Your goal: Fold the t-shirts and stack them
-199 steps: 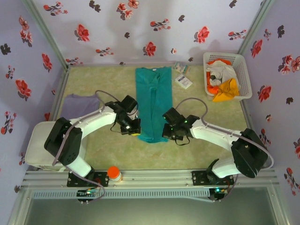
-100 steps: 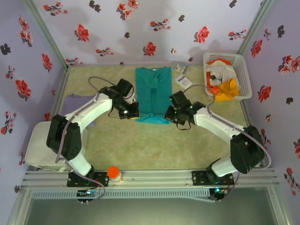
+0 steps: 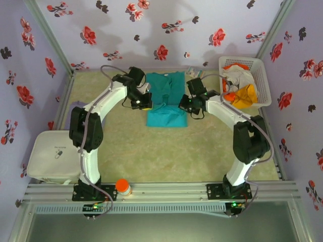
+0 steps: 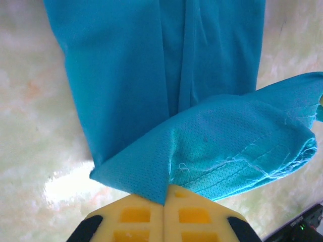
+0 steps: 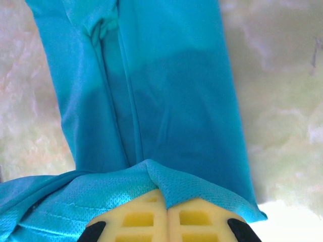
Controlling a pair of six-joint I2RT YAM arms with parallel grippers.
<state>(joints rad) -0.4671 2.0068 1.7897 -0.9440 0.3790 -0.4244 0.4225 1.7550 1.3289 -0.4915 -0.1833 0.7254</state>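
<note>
Mat [image 3: 131, 151] beige, walls [image 3: 166, 25] floral; left claw [image 4: 165, 190], right claw [image 5: 164, 195] clenched on teal t-shirt [image 3: 165, 83].

A t-shirt [image 3: 166, 96] lies back-centre on the table [image 3: 151, 151], near end folded onto itself. The left gripper [image 3: 146, 105] is at its left edge, the right gripper [image 3: 184, 106] at its right. Garments [image 3: 241, 80] sit in a basket [image 3: 266, 83] at back right.

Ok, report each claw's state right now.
Left claw: shut on the teal shirt.
Right claw: shut on the same shirt.
</note>
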